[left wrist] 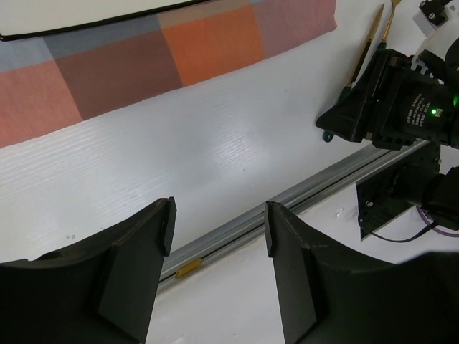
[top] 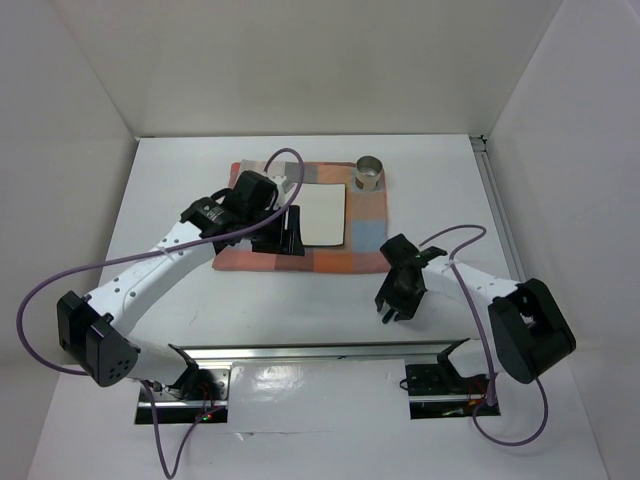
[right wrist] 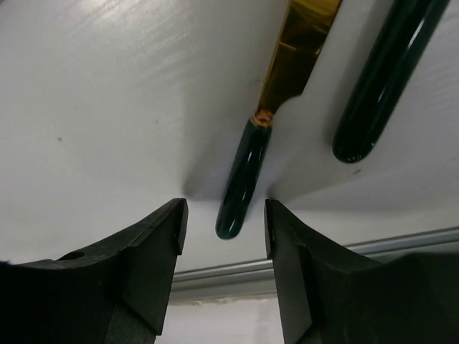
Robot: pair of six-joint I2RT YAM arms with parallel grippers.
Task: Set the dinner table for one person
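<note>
The white dinner table (top: 290, 310) holds an orange, grey and blue checked cloth (top: 362, 238) with a white square plate (top: 322, 215) and a metal cup (top: 370, 175) on it. My left gripper (top: 290, 238) hovers over the cloth's left part beside the plate, open and empty (left wrist: 219, 226). My right gripper (top: 395, 308) is low over the bare table in front of the cloth, open (right wrist: 222, 222). A gold utensil with a dark green handle (right wrist: 244, 172) lies with its handle end between the fingers. A second green-handled utensil (right wrist: 387, 79) lies to its right.
A metal rail (top: 320, 352) runs along the near edge between the arm bases. White walls enclose the table at the back and sides. The left wrist view shows the cloth's edge (left wrist: 215, 43), the two utensils (left wrist: 362, 50) and the right arm's black wrist (left wrist: 401, 100).
</note>
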